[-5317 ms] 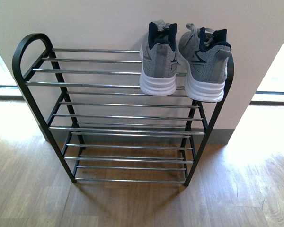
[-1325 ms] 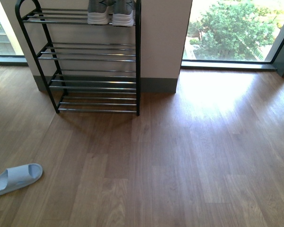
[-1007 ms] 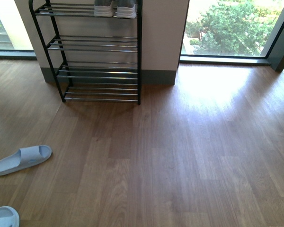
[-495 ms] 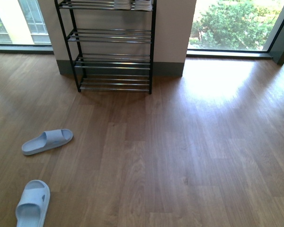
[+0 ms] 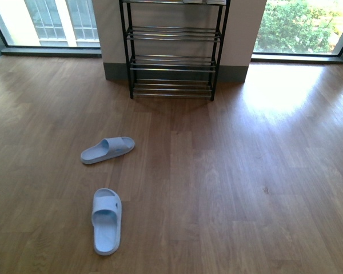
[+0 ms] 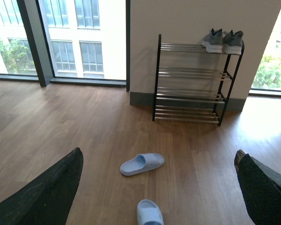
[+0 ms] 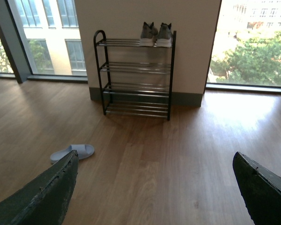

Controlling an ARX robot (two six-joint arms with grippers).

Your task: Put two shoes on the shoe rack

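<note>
Left claw [image 6: 158,153]: spread wide, empty, ready to grab, I think.
Right claw [image 7: 154,153]: spread wide, empty.
Blue slides [image 5: 108,149]: smooth rubber, flat on the wood floor [image 5: 246,171] ahead of left claw, not yet racked.
Shoe rack [image 5: 171,63]: thin shiny rods, black frame, far ahead.
Grey sneakers [image 7: 157,33]: knit, thick white soles, on top tier.

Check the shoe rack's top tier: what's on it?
A pair of grey sneakers, heels outward, at the shoe rack's right end. Nothing else shows there; the rods beneath them are covered.
</note>
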